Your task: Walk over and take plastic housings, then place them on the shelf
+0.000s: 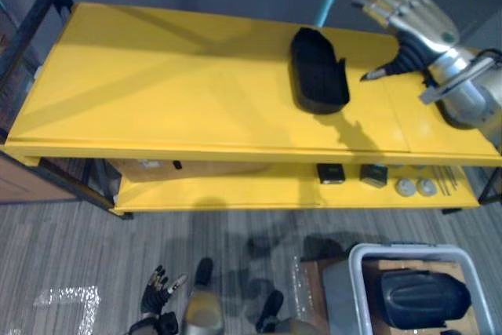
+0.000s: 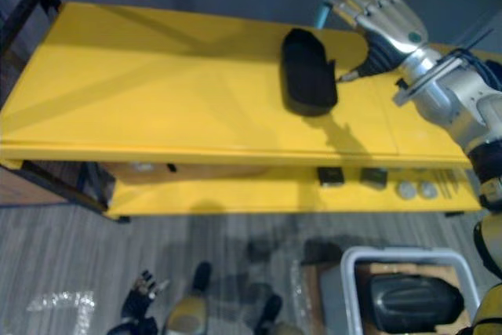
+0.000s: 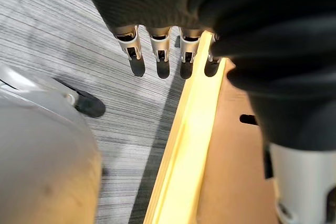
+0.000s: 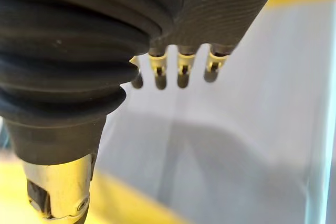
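Shelf: long yellow metal shelf unit (image 1: pixel 180 84) with a top board and a lower board; stands on a grey striped floor (image 1: pixel 78 249)
Housing on shelf: black oblong plastic housing (image 1: pixel 319 70) lies flat on the top board, right of the middle and toward the rear edge; neither hand touches it
Right hand: right hand (image 1: pixel 408 9) is held above the rear right of the top board, just beside the housing but apart from it; fingers straight and spread; thumb (image 1: pixel 380 73) points toward the housing; released, holding nothing
Left hand: left hand (image 1: pixel 157 296) hangs low near the floor, in front of the shelf's left part; fingers (image 3: pixel 160 59) loosely extended; nothing in them
Second housing: second black plastic housing (image 1: pixel 423 297) lies inside a light grey plastic crate (image 1: pixel 408 249), low down in front of the shelf's right end
Lower board: two small black boxes (image 1: pixel 330 172), two round silver discs (image 1: pixel 405 187) and thin metal rods (image 1: pixel 444 180) lie toward its right end
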You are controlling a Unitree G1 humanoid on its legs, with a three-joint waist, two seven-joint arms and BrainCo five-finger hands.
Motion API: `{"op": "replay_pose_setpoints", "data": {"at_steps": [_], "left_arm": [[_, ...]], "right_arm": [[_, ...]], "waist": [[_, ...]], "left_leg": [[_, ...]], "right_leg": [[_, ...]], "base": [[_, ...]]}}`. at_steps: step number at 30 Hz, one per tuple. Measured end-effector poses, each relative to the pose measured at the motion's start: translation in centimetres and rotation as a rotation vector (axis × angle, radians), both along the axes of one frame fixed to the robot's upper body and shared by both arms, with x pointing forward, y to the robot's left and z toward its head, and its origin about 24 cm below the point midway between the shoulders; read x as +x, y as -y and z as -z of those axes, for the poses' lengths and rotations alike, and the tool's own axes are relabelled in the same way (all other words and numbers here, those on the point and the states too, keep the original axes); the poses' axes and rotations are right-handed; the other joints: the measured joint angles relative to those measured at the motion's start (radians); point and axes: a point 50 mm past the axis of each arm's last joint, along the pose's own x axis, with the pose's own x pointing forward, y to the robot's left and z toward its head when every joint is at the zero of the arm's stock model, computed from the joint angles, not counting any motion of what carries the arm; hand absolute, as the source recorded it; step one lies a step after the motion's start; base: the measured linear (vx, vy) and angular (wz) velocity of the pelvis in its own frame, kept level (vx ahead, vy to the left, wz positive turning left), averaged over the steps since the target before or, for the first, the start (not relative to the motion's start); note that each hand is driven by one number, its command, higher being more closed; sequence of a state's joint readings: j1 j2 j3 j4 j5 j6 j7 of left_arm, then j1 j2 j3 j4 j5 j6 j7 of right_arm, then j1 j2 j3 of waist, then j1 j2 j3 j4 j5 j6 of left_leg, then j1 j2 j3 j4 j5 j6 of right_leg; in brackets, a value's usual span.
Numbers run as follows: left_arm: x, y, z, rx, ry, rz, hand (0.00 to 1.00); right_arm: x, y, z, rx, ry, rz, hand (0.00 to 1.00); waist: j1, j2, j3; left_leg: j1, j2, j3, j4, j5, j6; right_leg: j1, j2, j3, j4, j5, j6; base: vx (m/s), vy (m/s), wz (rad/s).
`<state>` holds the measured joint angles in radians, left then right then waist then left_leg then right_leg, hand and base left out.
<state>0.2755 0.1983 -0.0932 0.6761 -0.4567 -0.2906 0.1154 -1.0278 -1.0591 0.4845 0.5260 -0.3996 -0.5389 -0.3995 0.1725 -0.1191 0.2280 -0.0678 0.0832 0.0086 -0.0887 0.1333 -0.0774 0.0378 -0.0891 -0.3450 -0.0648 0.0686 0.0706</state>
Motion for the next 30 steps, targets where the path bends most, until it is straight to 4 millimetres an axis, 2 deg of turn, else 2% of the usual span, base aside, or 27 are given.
{"op": "replay_pose_setpoints", "data": {"at_steps": [2,5,7,9,10,12,13,15,21,27,30], "left_arm": [[-0.2,0.2,0.2,0.0,-0.014,-0.003,0.0],[-0.4,0.5,0.4,0.031,-0.039,0.006,0.0],[-0.7,0.6,0.7,0.041,-0.066,-0.006,0.0],[-1.3,0.9,1.2,0.063,-0.102,0.001,0.0],[-1.4,0.9,1.3,0.065,-0.11,0.003,0.0],[-1.6,1.1,1.6,0.089,-0.154,0.05,0.0],[-1.7,1.3,1.7,0.091,-0.16,0.059,0.0],[-1.4,1.8,1.8,0.093,-0.17,0.083,0.0],[-1.6,2.1,2.1,0.084,-0.198,0.082,0.0],[-1.5,2.4,2.4,0.088,-0.224,0.098,0.0],[-1.5,2.4,2.6,0.089,-0.24,0.095,0.0]], "right_arm": [[-0.8,0.7,0.2,0.098,0.044,0.012,0.0],[-1.7,2.2,2.2,0.3,0.07,0.058,0.0],[-2.4,2.7,4.0,0.414,0.077,0.085,0.0],[-4.3,3.6,6.5,0.597,0.064,0.085,0.0],[-4.8,3.7,7.2,0.642,0.059,0.087,0.0],[-6.5,3.9,10.6,0.806,0.003,0.086,0.0],[-6.9,3.9,11.5,0.84,-0.017,0.089,0.0],[-8.5,3.4,15.2,0.982,-0.131,0.09,0.0],[-11.5,1.3,22.4,1.221,-0.417,0.1,0.0],[-12.5,-1.8,28.2,1.313,-0.706,0.099,0.0],[-12.8,-3.8,31.0,1.285,-0.894,0.075,0.0]], "waist": [[-0.02,0.005,-0.025],[-0.04,0.013,-0.061],[-0.069,0.021,-0.079],[-0.108,0.034,-0.098],[-0.116,0.037,-0.1],[-0.148,0.047,-0.124],[-0.157,0.047,-0.127],[-0.171,0.048,-0.133],[-0.19,0.053,-0.136],[-0.189,0.065,-0.14],[-0.187,0.073,-0.137]], "left_leg": [[0.001,-0.001,0.001,0.0,0.0,0.0],[0.021,0.002,0.031,0.0,-0.005,-0.001],[0.033,0.004,0.047,-0.001,-0.008,-0.001],[0.043,0.005,0.061,0.0,-0.013,-0.002],[0.047,0.006,0.069,0.0,-0.014,-0.004],[0.053,0.009,0.091,0.0,-0.024,-0.008],[0.056,0.009,0.094,0.0,-0.025,-0.008],[0.068,0.01,0.117,0.0,-0.036,-0.005],[0.073,0.007,0.153,0.0,-0.044,-0.001],[0.091,-0.003,0.169,0.0,-0.06,0.002],[0.107,-0.008,0.169,0.0,-0.067,-0.001]], "right_leg": [[0.0,-0.001,0.003,-0.001,0.001,0.001],[0.001,-0.001,0.033,0.0,0.003,0.002],[0.003,-0.002,0.048,0.001,0.005,0.003],[0.003,-0.004,0.066,0.001,0.002,0.005],[0.004,-0.003,0.072,0.002,0.002,0.004],[-0.002,0.001,0.091,0.002,0.003,0.006],[-0.002,0.001,0.099,0.002,0.004,0.007],[-0.002,0.001,0.122,0.002,0.003,0.007],[-0.021,-0.002,0.161,0.004,0.005,0.009],[-0.017,-0.014,0.184,0.007,0.006,0.015],[0.0,-0.017,0.185,0.007,-0.001,0.022]], "base": [[0.02,0.004,-0.08],[0.01,0.001,-0.28],[-0.01,0.005,-0.23],[-0.03,0.012,-0.25],[-0.03,0.016,-0.29],[-0.03,0.012,-0.28],[-0.01,0.015,-0.22],[-0.02,0.02,-0.29],[0.01,0.021,-0.19],[0.06,0.015,-0.08],[0.07,0.009,0.0]]}}
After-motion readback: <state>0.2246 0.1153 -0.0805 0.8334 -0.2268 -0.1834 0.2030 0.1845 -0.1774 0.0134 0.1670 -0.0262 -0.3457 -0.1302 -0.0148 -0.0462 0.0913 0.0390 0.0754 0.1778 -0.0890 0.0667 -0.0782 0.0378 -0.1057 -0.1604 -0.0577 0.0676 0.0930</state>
